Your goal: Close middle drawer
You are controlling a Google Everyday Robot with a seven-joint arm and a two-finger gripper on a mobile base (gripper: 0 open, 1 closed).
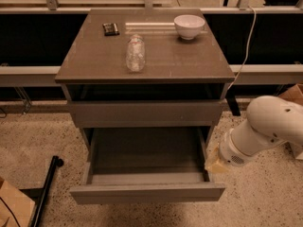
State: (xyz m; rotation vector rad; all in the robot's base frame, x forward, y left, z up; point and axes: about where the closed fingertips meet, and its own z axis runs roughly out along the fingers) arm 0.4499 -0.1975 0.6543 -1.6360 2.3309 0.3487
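The middle drawer point(147, 193) is pulled far out of the grey-brown cabinet, and its empty inside faces up. Its plain flat front is nearest the camera. The taller-fronted top drawer point(144, 113) sits above it, nearly flush with the cabinet. The lowest drawer is hidden below the open one. My white arm point(267, 126) reaches in from the right. My gripper point(215, 163), with a yellowish tip, sits just outside the open drawer's right side wall, near its front corner and behind the front panel.
On the cabinet top point(189, 60) lie a clear plastic bottle point(135, 54), a white bowl point(189, 25) and a small dark packet point(111, 29). A black pole point(47, 188) and a cardboard box point(14, 207) are on the floor at left. Another box point(292, 94) is at far right.
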